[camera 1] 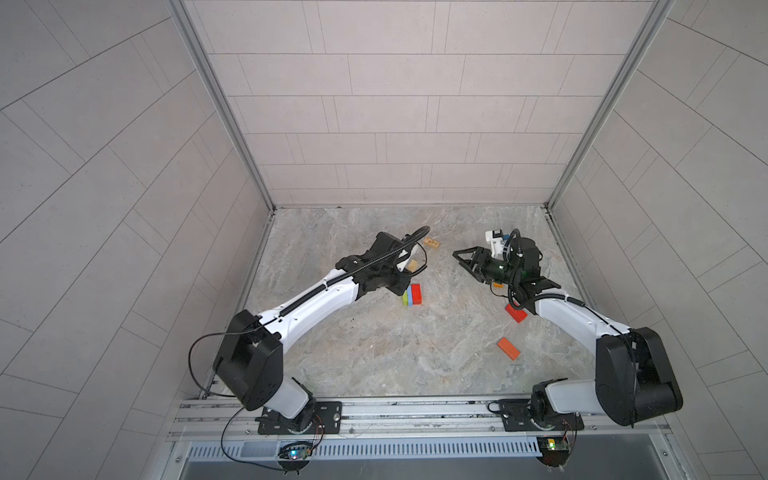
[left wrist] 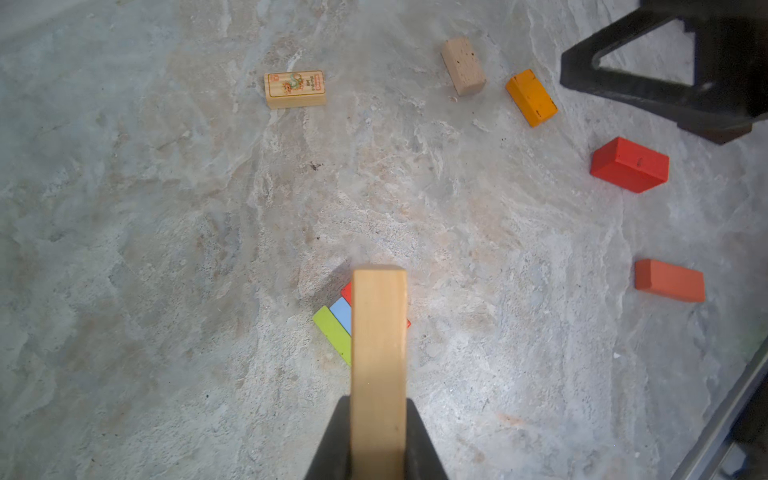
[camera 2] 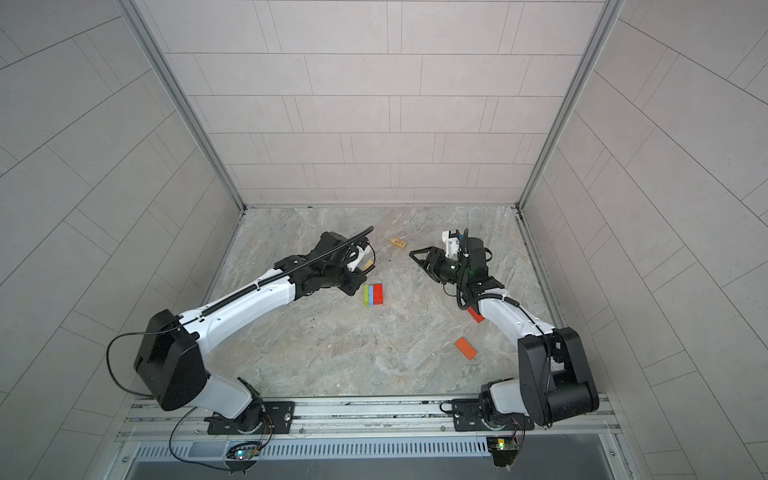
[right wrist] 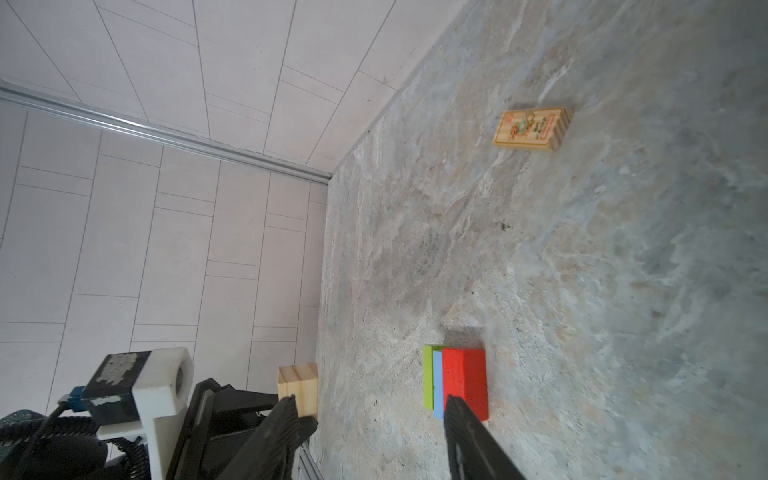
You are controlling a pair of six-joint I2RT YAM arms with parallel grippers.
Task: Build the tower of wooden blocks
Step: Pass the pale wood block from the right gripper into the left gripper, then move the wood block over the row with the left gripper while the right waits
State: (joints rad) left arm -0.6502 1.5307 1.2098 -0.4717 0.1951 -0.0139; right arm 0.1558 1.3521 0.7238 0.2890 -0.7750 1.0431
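Marbled tabletop (camera 1: 395, 353). My left gripper (left wrist: 378, 405) pinches a tan plank (left wrist: 378, 332). In a top view the tower (camera 2: 373, 294), one green-blue-red row, lies at its 5 o'clock, green partly hidden. My right gripper (right wrist: 372, 409) gapes empty.

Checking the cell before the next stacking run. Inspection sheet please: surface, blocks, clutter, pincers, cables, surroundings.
surface: marble-look tabletop, no spill seen.
job's things: tower is one layer: green plank, blue plank, red plank side by side; printed tan block, plain tan block, yellow-orange block, red block, orange block lie loose.
clutter: one dark speck.
grippers: left pincer shut on tan plank, held off the tabletop; right pincer open, empty.
cables: conduit along left arm, clear of blocks.
surroundings: tiled walls, aluminium rail in front.
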